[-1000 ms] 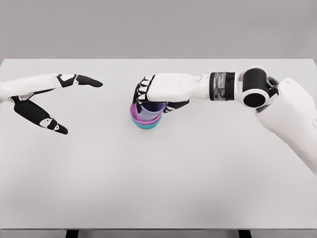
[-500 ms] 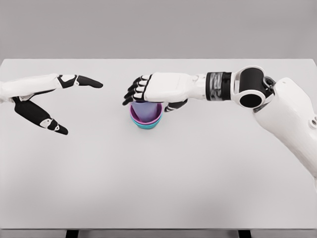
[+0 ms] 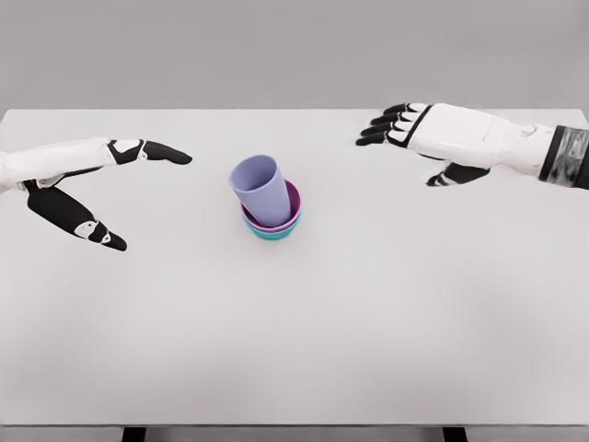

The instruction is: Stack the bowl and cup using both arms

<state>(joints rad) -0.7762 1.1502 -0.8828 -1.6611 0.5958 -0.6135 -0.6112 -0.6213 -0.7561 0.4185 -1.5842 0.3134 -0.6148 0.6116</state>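
Note:
A lavender cup stands tilted inside a magenta bowl, which is nested in a teal bowl at the middle of the white table. My right hand hovers open to the right of the stack, well apart from it, fingers spread toward the left. My left hand rests open at the left side, thumb and fingers wide apart, holding nothing.
My right hand let go of the cup, opened, and drew back to the right and up. The cup now stands free in the bowls. The left hand stayed still.

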